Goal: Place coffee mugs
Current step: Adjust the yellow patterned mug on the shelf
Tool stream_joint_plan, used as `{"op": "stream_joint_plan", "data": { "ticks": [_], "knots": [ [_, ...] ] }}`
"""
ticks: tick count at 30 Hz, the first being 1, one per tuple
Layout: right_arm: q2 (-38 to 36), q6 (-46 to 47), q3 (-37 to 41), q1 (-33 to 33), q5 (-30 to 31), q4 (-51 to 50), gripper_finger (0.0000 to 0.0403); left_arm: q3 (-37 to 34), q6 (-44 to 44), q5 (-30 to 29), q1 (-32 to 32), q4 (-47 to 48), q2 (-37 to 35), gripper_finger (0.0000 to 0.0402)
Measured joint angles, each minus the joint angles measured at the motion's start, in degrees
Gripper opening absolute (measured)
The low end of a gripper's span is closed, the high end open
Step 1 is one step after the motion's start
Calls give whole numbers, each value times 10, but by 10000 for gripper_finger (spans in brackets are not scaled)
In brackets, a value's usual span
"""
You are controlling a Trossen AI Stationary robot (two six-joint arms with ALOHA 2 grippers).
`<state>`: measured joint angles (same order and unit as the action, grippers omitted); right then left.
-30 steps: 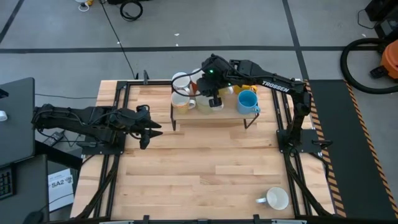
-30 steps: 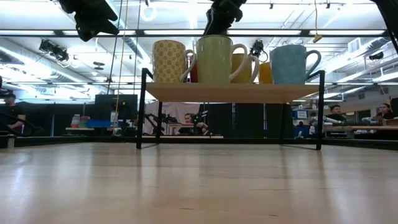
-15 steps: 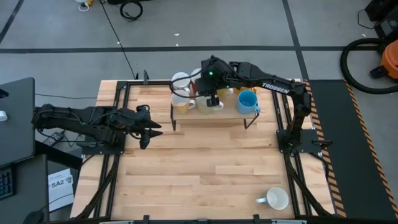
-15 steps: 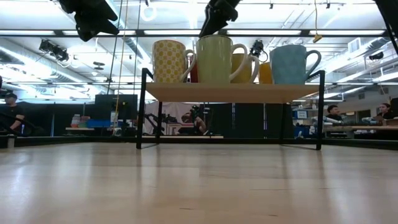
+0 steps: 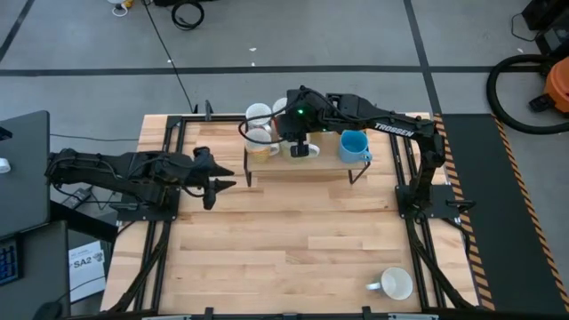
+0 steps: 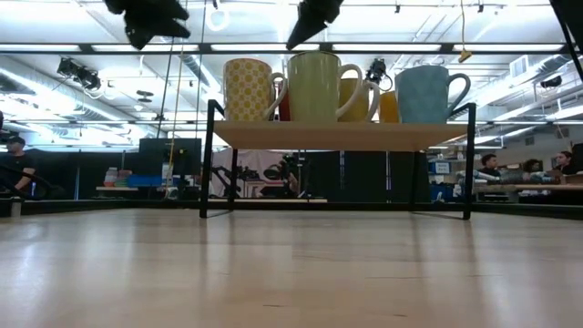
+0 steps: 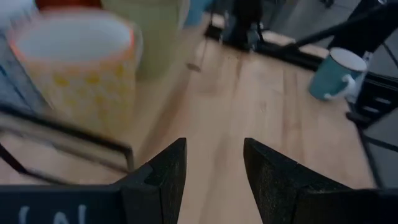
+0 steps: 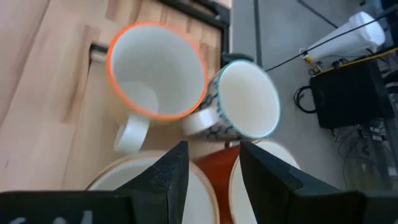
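We found most coffee mugs [image 5: 354, 145] on the shelf [image 5: 302, 164], one teal mug [image 5: 396, 284] on the desk [image 5: 284, 240]. Rigid, slick, breakable ceramic: grip the rim. Right tool [image 5: 300, 149] hovered above them, left tool [image 5: 216, 184] beside; both parted, empty.

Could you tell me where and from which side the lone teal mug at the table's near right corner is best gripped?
The teal mug stands upright with its mouth open to the top and its handle pointing toward the left arm's side. Probably best to come straight down and pinch the rim wall on a side away from the handle; nothing stands beside it.
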<state>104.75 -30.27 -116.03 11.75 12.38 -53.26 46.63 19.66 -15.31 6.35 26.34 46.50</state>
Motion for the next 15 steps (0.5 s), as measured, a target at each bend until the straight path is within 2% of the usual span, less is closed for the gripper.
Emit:
{"op": "stream_joint_plan", "data": {
  "ticks": [7, 15],
  "knots": [
    [0, 32, 0, 4, -1, 58, 148, 0, -86, -100, -3, -106, 20, 167],
    [2, 33, 7, 4, -20, 82, 148, 1, -116, -111, -36, -149, 78, 167]
  ]
}}
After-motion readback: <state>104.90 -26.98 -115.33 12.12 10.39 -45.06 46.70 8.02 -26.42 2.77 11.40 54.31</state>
